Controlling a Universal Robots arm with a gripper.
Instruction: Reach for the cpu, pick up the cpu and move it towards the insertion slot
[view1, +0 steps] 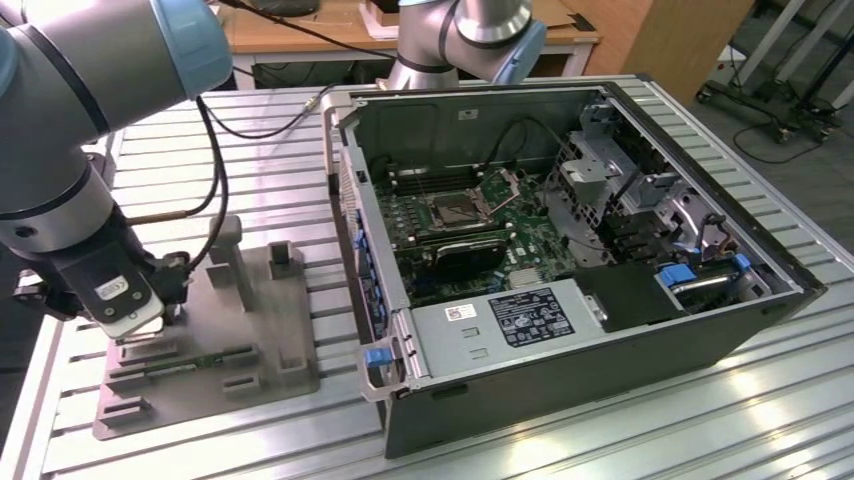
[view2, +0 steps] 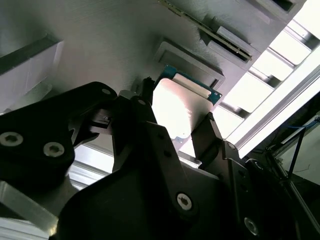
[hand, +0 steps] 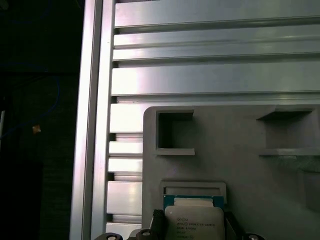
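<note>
While the arm (view1: 67, 150) hangs low at the exterior view's left, the bench (view1: 747, 420) under it is slotted aluminium profile, shiny, with glare on the near rails. A wooden desk (view1: 334, 30) stands behind it, and a second arm's base (view1: 461, 45) stands at the bench's far edge. Black cables (view1: 254, 130) trail across the slats.

An open computer case (view1: 534, 385) lies on its side at the exterior view's right. Inside it, the insertion slot (view1: 457, 210) is on the green board with its hinged plate (view1: 514, 185) flipped up. The dark centre is exposed.

A grey plastic fixture (view1: 267, 340) sits on the bench beside the case, on the exterior view's left. A memory stick (view1: 200, 362) lies in its long groove.

The fingers (view2: 214, 132) are down at the fixture's corner, well apart from the slot. They are closed to the cpu's width, one on each of two opposite edges of the cpu (view2: 182, 105), so they are gripping it. The cpu's silver top faces the camera in both wrist views, and its green edge (hand: 194, 200) shows past the lid. The cpu sits over its square recess (hand: 192, 187) in the fixture. I can't tell whether it is lifted clear or just seated. In the first wrist view the fixture's edge runs alongside the bench rails, and the floor beyond them is dark.
</note>
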